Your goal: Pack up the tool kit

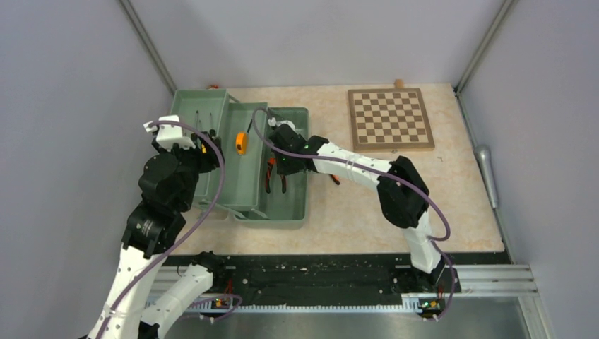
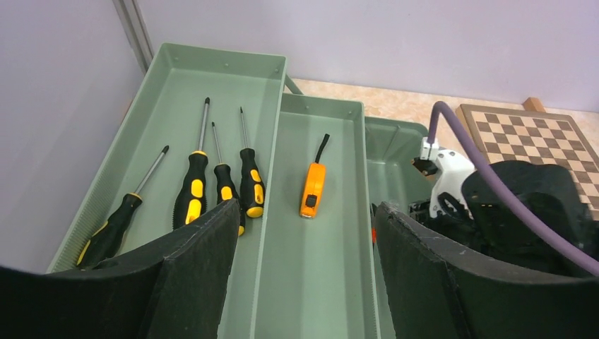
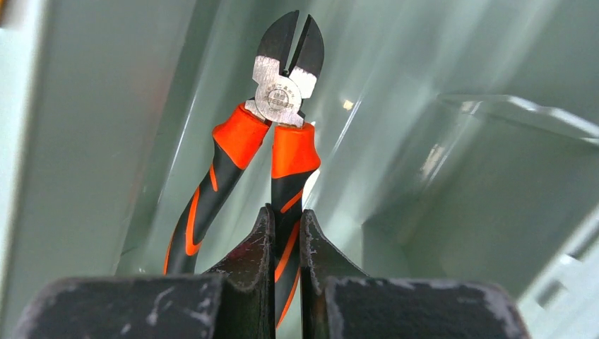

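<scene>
The pale-green toolbox [image 1: 244, 191] stands open at the left of the table, its trays fanned out. Several yellow-black screwdrivers [image 2: 194, 194] lie in the left tray. The small orange tape measure [image 1: 241, 142] lies in the middle tray, also seen in the left wrist view [image 2: 312, 189]. My left gripper [image 2: 307, 229] is open and empty above the middle tray, just short of the tape measure. My right gripper [image 3: 286, 219] is shut on one handle of the orange-handled pliers [image 3: 282, 141] and holds them inside the toolbox's deep right compartment [image 3: 459, 176]. The pliers [image 1: 272, 176] point down into it.
A wooden chessboard [image 1: 390, 119] lies at the back right, with a small wooden piece [image 1: 399, 83] behind it. A grey cylinder [image 1: 486, 169] lies along the table's right edge. My right arm [image 2: 508, 205] reaches over the toolbox's right side.
</scene>
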### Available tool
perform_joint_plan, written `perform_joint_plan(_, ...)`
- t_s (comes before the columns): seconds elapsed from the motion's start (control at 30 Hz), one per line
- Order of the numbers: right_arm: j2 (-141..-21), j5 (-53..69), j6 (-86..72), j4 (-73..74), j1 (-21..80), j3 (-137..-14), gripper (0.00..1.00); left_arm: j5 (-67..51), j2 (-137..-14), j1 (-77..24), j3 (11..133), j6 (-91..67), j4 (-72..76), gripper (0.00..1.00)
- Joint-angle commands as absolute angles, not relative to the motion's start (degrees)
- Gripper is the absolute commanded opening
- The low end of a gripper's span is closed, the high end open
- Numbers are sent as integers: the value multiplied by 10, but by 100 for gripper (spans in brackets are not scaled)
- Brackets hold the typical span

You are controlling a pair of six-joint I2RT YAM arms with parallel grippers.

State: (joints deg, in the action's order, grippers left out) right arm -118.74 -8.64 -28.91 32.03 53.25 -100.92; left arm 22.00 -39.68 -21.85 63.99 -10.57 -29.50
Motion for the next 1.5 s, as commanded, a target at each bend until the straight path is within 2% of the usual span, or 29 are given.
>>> perform_joint_plan(0.0, -1212, -49, -345, 266, 539, -1035, 0, 231, -382, -220, 630, -106, -259, 75)
perform_joint_plan(0.2, -1243, -57, -386, 239, 539, -1009, 0, 232, -375, -220, 625, -105, -266, 75)
perform_joint_plan(0.4, -1242, -71, -379, 229, 539, -1003, 23, 229, -378, -220, 625, -110, -267, 75)
perform_joint_plan(0.6, -1222, -84, -368, 225, 539, -998, 41, 220, -388, -220, 629, -116, -263, 75)
perform_joint_plan(0.8, -1158, -128, -336, 225, 539, -979, 43, 216, -397, -220, 637, -115, -263, 75)
perform_joint_plan(1.03, -1049, -185, -259, 233, 524, -928, 55, 197, -413, -220, 639, -125, -259, 75)
perform_joint_plan(1.27, -922, -185, -242, 225, 439, -796, 57, 158, -445, -220, 645, -138, -261, 75)
perform_joint_plan(1.47, -876, -175, -205, 226, 357, -706, 57, 129, -472, -220, 652, -150, -259, 75)
